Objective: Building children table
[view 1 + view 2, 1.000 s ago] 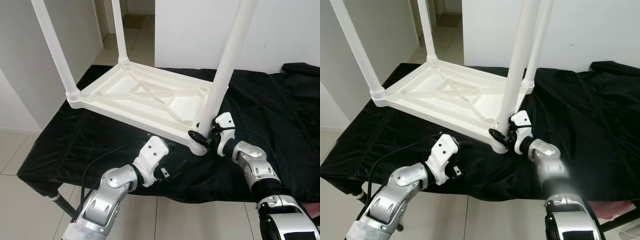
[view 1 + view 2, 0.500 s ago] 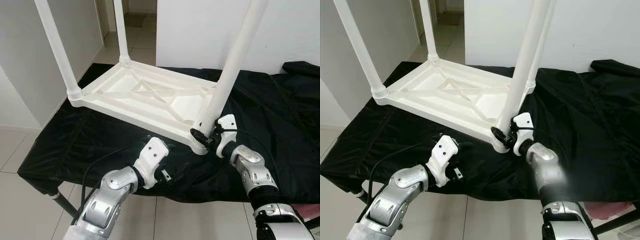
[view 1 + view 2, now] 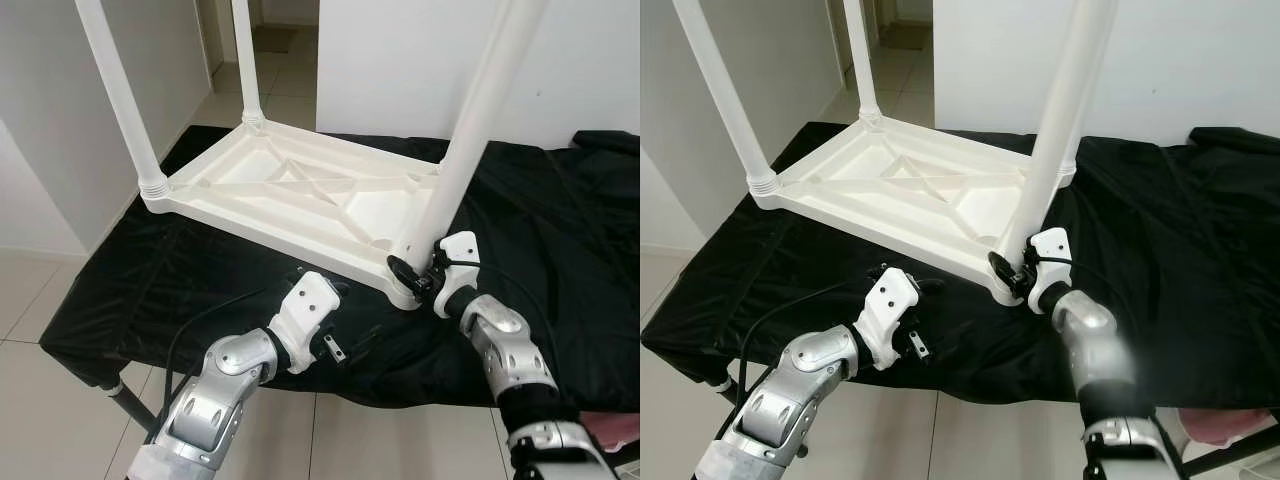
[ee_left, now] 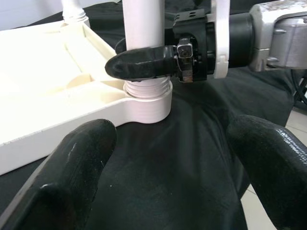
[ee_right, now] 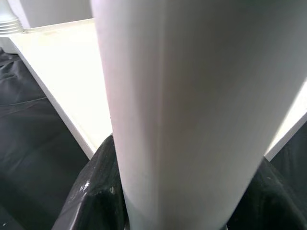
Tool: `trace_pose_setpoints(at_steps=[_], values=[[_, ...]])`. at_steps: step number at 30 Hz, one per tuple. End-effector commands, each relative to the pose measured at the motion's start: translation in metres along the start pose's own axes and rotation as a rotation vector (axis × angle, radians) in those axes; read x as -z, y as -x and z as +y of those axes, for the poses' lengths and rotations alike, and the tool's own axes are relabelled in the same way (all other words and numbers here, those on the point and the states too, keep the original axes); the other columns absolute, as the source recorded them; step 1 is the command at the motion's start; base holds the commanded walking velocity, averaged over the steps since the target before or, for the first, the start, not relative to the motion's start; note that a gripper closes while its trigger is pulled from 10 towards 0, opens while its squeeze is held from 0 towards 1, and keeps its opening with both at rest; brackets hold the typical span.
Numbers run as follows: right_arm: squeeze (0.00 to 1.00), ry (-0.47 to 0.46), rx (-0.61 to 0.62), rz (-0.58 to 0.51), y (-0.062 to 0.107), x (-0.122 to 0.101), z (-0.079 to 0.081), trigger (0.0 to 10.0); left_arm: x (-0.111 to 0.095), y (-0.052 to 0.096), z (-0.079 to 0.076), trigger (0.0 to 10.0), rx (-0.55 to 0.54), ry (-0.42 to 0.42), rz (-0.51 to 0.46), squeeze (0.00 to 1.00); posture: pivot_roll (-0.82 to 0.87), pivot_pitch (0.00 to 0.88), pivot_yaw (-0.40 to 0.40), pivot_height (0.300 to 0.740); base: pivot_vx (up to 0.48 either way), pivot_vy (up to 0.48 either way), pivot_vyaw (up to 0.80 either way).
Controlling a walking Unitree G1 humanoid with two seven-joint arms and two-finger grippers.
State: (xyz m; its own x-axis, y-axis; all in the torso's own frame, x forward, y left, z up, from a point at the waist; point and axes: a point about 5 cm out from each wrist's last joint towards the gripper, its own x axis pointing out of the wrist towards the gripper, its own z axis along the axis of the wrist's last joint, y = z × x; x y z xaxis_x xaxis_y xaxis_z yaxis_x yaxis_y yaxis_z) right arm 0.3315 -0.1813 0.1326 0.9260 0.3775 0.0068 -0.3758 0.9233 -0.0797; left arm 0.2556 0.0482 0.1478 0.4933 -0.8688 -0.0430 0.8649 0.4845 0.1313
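Since the earlier pictures the right gripper [image 3: 412,277] has kept its place at the foot of the near table leg [image 3: 470,150], and the left gripper [image 3: 340,335] has kept hovering over the cloth; the whole scene has slid a little in the head views, which is the camera's move rather than theirs.

The right gripper is clamped on the near table leg just above its threaded collar, one black finger [image 4: 144,62] wrapped across the front of the white tube in the left wrist view. In the right wrist view the leg [image 5: 192,105] stands close between the dark fingers [image 5: 91,196].

The left gripper hangs with its two fingers [image 4: 72,167] spread wide apart, holding nothing, just above the black cloth [image 3: 200,270] and pointed at the corner socket where that leg meets the tabletop.

The white children's table [image 3: 300,195] lies upside down on the cloth-covered surface, its ribbed underside facing up. Its other legs [image 3: 115,95] stand upright from the far corners. Behind it are a white wall [image 3: 400,60] and a tiled floor [image 3: 40,300].
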Motion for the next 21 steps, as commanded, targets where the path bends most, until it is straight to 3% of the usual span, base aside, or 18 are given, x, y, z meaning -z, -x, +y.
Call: trace_pose_setpoints(at_steps=[1, 6, 8, 9, 14, 16, 20, 21], values=[[0.0, -0.003, 0.08, 0.003, 0.005, 0.0, -0.006, 10.0, 0.0, -0.002, 0.003, 10.0, -0.054, -0.016, 0.004, 0.0, -0.03, 0.0, 0.026, 0.74, 0.0, 0.0, 0.0], [0.0, -0.01, 0.249, -0.015, 0.009, 0.0, 0.004, 10.0, -0.002, -0.003, 0.005, 10.0, -0.041, -0.029, 0.001, 0.0, -0.05, 0.0, 0.047, 0.74, 0.0, 0.0, 0.0], [0.0, -0.033, 0.459, 0.007, 0.014, 0.007, 0.007, 10.0, -0.002, -0.003, 0.007, 10.0, -0.042, -0.021, 0.0, 0.0, -0.06, 0.0, 0.052, 0.74, 0.0, 0.0, 0.0], [0.0, -0.035, 0.52, 0.018, 0.015, 0.011, 0.017, 10.0, -0.001, -0.003, 0.008, 10.0, -0.043, -0.016, 0.0, 0.0, -0.07, 0.0, 0.065, 0.74, 0.0, 0.0, 0.0], [0.0, -0.041, 0.526, 0.028, 0.012, 0.012, 0.035, 10.0, 0.0, -0.003, 0.007, 10.0, -0.039, -0.011, -0.001, 0.0, -0.07, 0.0, 0.065, 0.74, 0.0, 0.0, 0.0], [0.0, -0.099, 0.56, 0.04, 0.007, 0.013, 0.048, 10.0, 0.0, -0.005, 0.005, 10.0, -0.028, -0.016, 0.002, 0.0, -0.06, 0.004, 0.063, 0.74, 0.0, 0.0, 0.0], [0.0, -0.129, 0.541, 0.03, 0.002, 0.008, 0.061, 10.0, -0.001, -0.005, 0.005, 10.0, -0.028, -0.016, -0.001, 0.0, -0.06, 0.006, 0.064, 0.74, 0.0, 0.0, 0.0], [0.89, -0.13, 0.536, 0.009, 0.002, 0.004, 0.06, 10.0, -0.001, -0.004, 0.006, 10.0, -0.034, -0.016, -0.001, 0.0, -0.05, 0.007, 0.059, 0.74, 0.0, 0.0, 0.0]])
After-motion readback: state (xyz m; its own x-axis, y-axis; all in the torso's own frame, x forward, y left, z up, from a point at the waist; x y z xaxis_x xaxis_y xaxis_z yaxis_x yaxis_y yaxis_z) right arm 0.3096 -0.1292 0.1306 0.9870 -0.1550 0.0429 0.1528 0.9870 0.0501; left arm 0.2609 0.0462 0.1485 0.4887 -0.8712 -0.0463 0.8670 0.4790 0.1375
